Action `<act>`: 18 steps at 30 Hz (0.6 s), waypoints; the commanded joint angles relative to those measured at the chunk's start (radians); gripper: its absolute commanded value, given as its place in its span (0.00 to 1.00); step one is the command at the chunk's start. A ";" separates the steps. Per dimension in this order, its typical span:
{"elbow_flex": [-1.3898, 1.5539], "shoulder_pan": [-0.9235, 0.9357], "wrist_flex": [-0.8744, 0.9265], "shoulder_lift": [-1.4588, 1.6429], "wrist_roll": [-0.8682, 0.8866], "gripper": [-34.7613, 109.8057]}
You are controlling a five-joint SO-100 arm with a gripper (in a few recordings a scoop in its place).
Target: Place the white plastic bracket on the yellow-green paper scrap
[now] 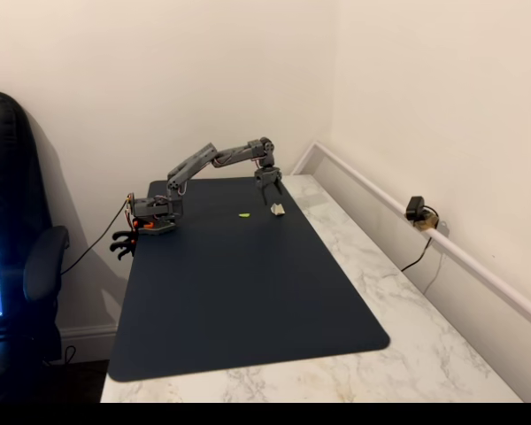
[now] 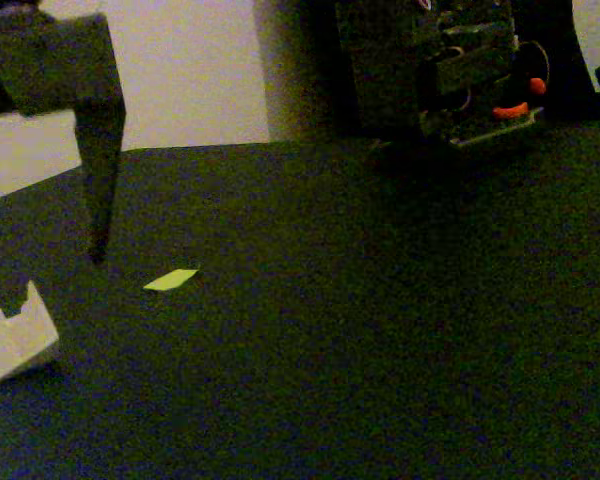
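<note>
Hand [image 1: 270, 188] hanging just above the white bracket [image 1: 278, 209], at the far right edge of the dark mat [image 1: 248, 292] on the bench [image 1: 407, 354], not touching it. Open or closed: cannot tell. Bracket [image 2: 18, 340] resting on the mat, ungripped. Yellow-green paper scrap [image 1: 244, 215] flat to the bracket's left in that fixed view, well apart, so carry probably leftward.

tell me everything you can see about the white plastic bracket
The white plastic bracket is a small off-white angular piece with a notched top edge, looking like hard plastic. It rests on the dark blue mat near the mat's far right edge in a fixed view. The tool hangs just above it, apparently not touching. The yellow-green paper scrap lies apart from it, and nothing rests on it.
</note>
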 commanded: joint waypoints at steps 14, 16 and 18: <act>-0.091 -0.028 0.046 -0.032 0.043 0.54; -0.095 -0.037 0.046 -0.037 0.044 0.54; -0.103 -0.043 0.046 -0.046 0.048 0.54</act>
